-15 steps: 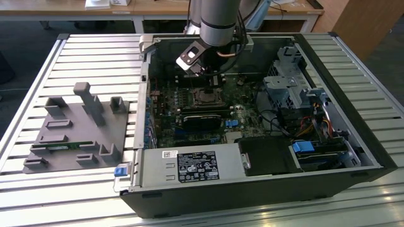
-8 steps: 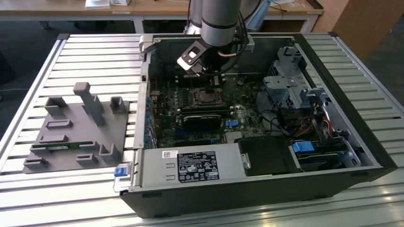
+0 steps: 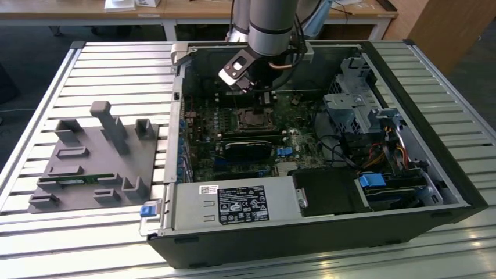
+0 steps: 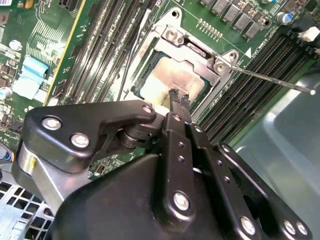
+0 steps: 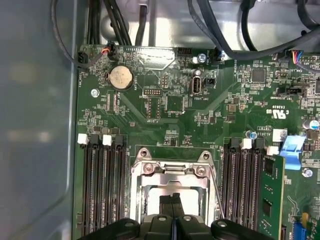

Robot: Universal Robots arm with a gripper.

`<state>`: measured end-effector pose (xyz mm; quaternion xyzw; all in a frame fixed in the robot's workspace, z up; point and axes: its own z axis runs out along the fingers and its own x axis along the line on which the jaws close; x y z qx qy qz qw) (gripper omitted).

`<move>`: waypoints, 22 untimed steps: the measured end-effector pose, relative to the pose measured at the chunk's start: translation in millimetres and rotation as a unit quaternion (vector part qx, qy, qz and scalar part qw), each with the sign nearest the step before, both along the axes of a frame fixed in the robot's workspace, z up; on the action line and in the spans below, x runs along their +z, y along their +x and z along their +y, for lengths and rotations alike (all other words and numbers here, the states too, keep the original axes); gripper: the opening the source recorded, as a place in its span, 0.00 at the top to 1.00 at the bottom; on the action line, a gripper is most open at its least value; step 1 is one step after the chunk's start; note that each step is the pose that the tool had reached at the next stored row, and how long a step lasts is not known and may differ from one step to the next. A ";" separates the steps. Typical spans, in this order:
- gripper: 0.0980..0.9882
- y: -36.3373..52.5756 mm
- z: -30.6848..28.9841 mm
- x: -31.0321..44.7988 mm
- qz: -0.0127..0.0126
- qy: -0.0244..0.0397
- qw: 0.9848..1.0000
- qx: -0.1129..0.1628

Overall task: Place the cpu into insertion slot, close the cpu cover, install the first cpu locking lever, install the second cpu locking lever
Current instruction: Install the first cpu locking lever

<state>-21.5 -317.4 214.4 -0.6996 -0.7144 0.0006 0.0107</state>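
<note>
2 steps look done: cpu (image 4: pixel 175 78) seated, cpu cover (image 4: pixel 198 54) down. 2 locking levers stick out unlatched. End effector (image 4: pixel 179 98) pinched closed, empty.

You had the exterior view set high and well back from the insertion slot (image 3: pixel 252 119), slanting down into the open computer case (image 3: pixel 310 244) and across the slatted table (image 3: pixel 116 64) around it. Both wrist views sat close above that slot. The first wrist view faced it almost squarely, with the motherboard (image 5: pixel 165 105) stretching beyond it. The second wrist view looked at it obliquely past the gripper (image 4: pixel 179 98). All three views shared the slot and the memory slots (image 5: pixel 102 190) flanking it.
</note>
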 end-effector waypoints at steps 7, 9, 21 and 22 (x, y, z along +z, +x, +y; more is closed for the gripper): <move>0.98 0.0 0.0 12.8 0.000 0.000 1.000 0.000; 0.98 0.0 0.0 19.4 0.000 0.000 1.000 0.000; 0.98 0.0 0.0 59.5 0.000 0.000 1.000 0.000; 0.98 0.0 0.0 62.8 0.000 0.000 1.000 0.000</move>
